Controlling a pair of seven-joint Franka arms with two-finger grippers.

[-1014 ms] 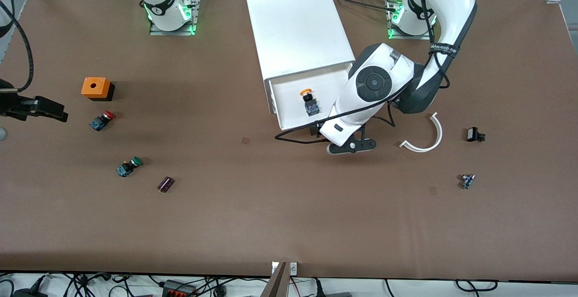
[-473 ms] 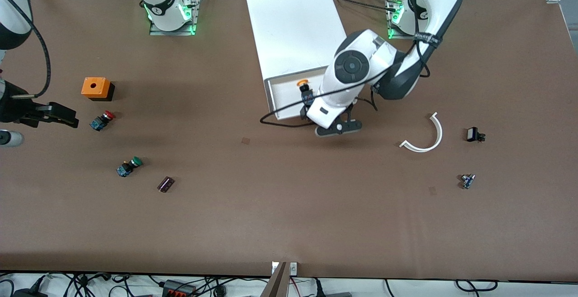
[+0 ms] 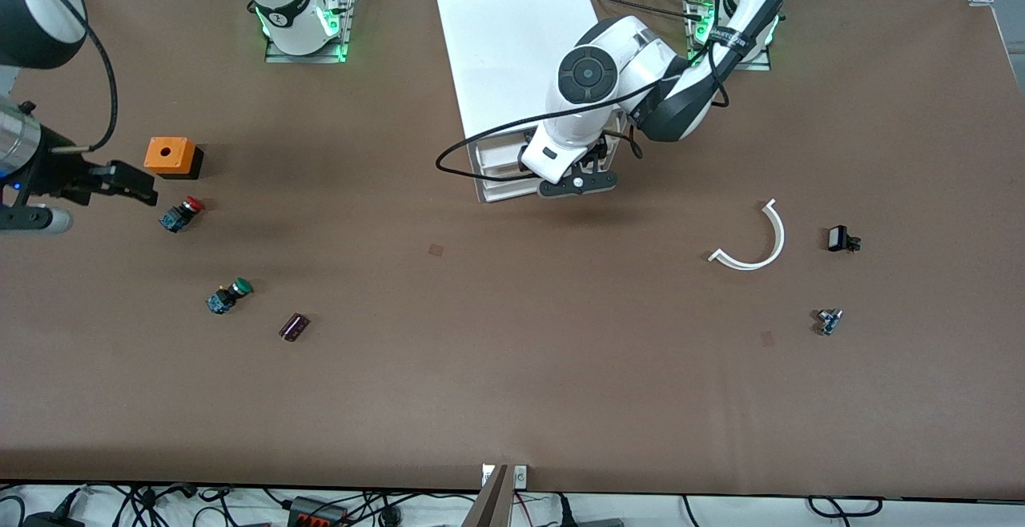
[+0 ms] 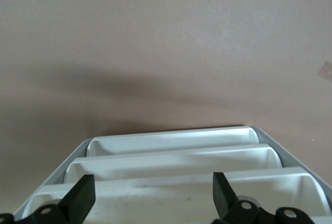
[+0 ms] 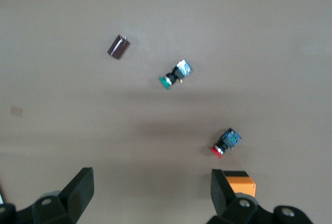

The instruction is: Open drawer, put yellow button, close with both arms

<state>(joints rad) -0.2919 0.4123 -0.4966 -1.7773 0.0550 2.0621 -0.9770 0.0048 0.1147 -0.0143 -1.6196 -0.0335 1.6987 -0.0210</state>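
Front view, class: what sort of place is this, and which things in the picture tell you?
Probably a robotics lab or test bench: two arms bolted at the brown table's edge, small parts such as a red button and green button scattered on it, and loose cables along the edge.

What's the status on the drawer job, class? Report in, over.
Left gripper open, against the drawer front, drawer nearly shut. Right gripper open, waiting over the red-capped button. Yellow button not visible. Nothing blocking.

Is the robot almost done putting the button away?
Nearly. The yellow button is out of sight and the drawer is pushed almost shut. The left hand, open, is at its front. The right hand, open, hangs over the red button. Left: the final push.
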